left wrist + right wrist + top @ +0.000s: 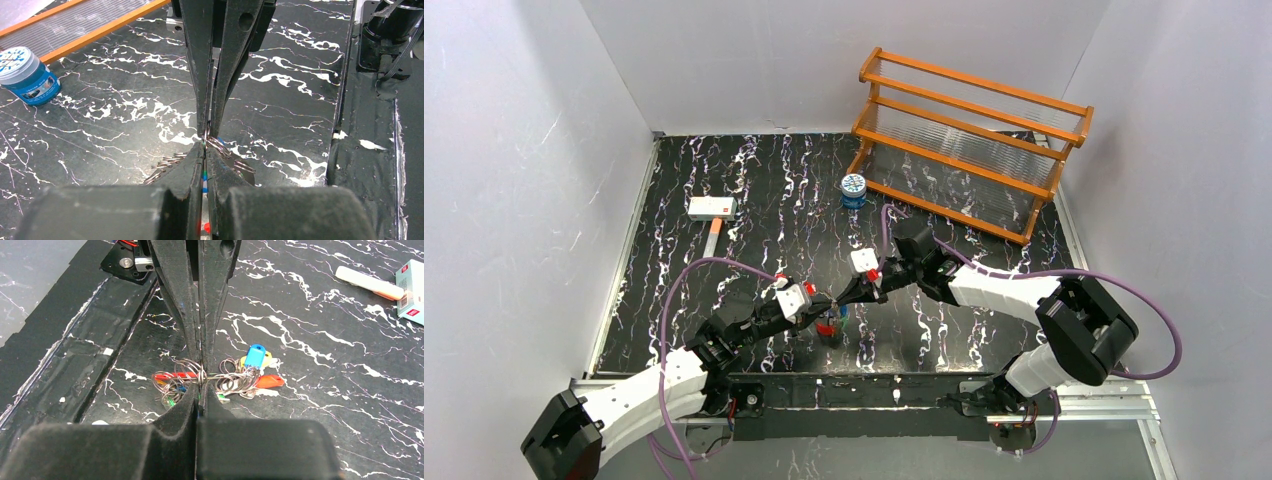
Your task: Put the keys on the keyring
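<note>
The left gripper (205, 150) reaches in from the near left and the right gripper (199, 392) from the right. They meet tip to tip over the near middle of the black, white-veined marble-patterned table (724, 180). Both have their jaws together, pinched on one strand of thin silvery wire. I judge it to be the large thin silvery keyring (201, 371), though in the tangle it cannot be told for certain from the keys' own small loops.

From that pinch the wire runs out crosswise to the line of the fingers. The small metal keys with coloured heads (256, 356) sit at both ends of it: blue, yellow and orange-red heads on one side, red and green on the other, just beside the fingertips and well above the table. Neither arm is nearer than the other, since both are at the wire. The next move likely turns on holding the wire still while one side works a key along it.

The round blue-and-white tin (853, 189) stands far back with its lid on, its contents hidden. The orange wooden rack with clear shelves (969, 150) stands at the far right. No key is seen in either.
</note>
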Tool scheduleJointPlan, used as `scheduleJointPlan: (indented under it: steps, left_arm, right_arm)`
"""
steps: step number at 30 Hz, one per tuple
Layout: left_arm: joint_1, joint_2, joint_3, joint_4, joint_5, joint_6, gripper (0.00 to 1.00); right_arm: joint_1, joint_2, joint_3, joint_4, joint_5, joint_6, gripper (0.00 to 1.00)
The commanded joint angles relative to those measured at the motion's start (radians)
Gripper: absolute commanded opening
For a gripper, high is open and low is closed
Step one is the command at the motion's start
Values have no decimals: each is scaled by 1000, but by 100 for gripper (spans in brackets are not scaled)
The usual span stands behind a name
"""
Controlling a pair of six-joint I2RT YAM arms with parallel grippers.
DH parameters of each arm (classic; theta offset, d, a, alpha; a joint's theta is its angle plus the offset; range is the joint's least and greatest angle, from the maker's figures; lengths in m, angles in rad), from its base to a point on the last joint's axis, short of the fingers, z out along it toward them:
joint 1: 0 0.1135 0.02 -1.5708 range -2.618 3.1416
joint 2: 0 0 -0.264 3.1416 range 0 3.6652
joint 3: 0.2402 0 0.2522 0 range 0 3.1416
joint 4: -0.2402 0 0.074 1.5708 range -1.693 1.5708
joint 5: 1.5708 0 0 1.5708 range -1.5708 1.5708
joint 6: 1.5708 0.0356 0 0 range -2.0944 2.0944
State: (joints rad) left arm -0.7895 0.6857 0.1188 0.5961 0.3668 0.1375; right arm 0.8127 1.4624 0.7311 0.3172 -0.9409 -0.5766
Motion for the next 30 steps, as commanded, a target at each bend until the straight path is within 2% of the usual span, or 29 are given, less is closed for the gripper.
scheduleJointPlan:
  steps: [1, 6, 9, 11, 14, 19, 25, 30]
  left_arm:
    - [-3, -6, 30, 32, 12, 9, 0]
    - [-4, -21, 29, 29, -1, 18, 0]
    - [-4, -41, 39, -9, -33, 40, 10]
    - [-4, -57, 58, -62, -67, 63, 21]
    - [-3, -85, 89, -145, -130, 105, 31]
    - [-4, -116, 143, -250, -238, 170, 53]
    - [-3, -76, 230, -361, -328, 221, 70]
    - [-3, -31, 301, -458, -406, 254, 79]
  right_arm:
    - [-3, -6, 30, 36, -20, 6, 1]
    - [-3, -27, 27, -1, 20, -2, 1]
    - [-4, -50, 38, -47, 62, -5, 1]
    - [-3, -67, 60, -99, 104, -10, 1]
    - [-2, -84, 111, -197, 164, -28, 1]
    - [-1, -135, 180, -265, 275, -17, 1]
    - [14, -165, 238, -313, 392, -28, 1]
    - [46, -96, 327, -501, 524, -67, 1]
